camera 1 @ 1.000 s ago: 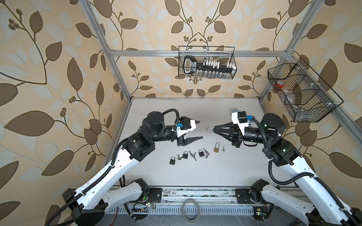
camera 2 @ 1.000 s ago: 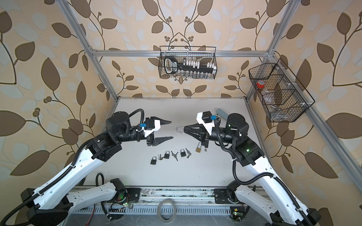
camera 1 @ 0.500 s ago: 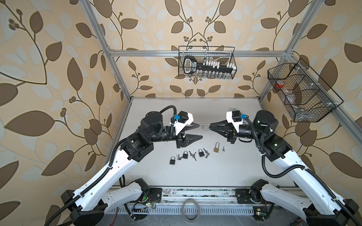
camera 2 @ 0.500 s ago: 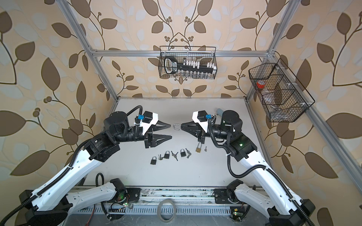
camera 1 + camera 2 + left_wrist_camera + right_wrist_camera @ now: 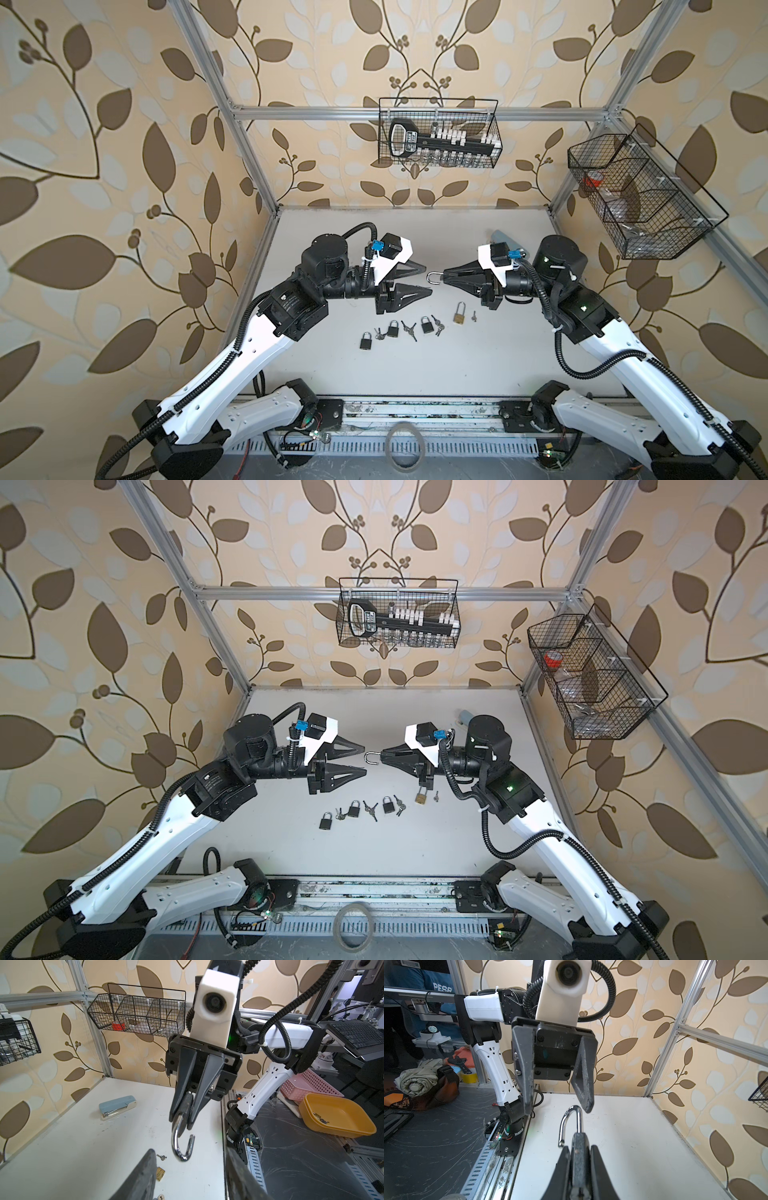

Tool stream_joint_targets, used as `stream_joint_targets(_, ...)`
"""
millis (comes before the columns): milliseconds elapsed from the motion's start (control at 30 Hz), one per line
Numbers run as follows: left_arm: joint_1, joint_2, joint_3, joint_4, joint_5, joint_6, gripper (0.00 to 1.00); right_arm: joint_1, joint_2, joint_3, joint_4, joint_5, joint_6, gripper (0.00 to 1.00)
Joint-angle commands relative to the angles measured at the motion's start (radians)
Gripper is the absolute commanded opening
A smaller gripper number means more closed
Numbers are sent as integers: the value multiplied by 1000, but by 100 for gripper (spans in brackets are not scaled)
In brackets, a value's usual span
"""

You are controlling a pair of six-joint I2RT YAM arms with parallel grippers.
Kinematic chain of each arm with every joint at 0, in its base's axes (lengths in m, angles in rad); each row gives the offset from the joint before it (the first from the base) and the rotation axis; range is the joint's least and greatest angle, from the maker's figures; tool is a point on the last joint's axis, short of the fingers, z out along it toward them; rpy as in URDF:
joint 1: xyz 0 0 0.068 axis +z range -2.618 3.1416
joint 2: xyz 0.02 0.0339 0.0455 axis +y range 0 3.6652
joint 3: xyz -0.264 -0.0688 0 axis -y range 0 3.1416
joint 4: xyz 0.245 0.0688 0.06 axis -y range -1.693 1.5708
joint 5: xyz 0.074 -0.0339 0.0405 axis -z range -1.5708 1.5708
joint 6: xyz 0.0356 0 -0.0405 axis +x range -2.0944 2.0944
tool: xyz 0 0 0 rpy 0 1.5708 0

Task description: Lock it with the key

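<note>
My right claw [image 5: 449,276] is shut tight on the black lock [image 5: 579,1147]. It holds the lock up in the air over the counter [image 5: 498,353]. The lock's loop [image 5: 182,1142] is open and sticks out at my left claw [image 5: 428,279].

My two claws are closer together now than a second back. My left claw is also less wide than it was. It is half open and holds nothing. The end of the loop sits right at its tips. I cannot tell if they touch.

I think my left claw is getting ready to push the loop shut.

The keys [image 5: 408,329] lie down on the counter, by the other locks [image 5: 392,328]. No claw has a key, so I think the key part is not done yet.
</note>
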Motion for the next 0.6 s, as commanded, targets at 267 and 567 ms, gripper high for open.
stream_joint_targets(267, -6, 9, 29, 55, 33, 7, 30, 14, -9, 12, 14, -53, -25, 0)
stream_joint_targets(567, -6, 4, 23, 51, 39, 22, 7, 14, -5, 12, 18, -65, -20, 0)
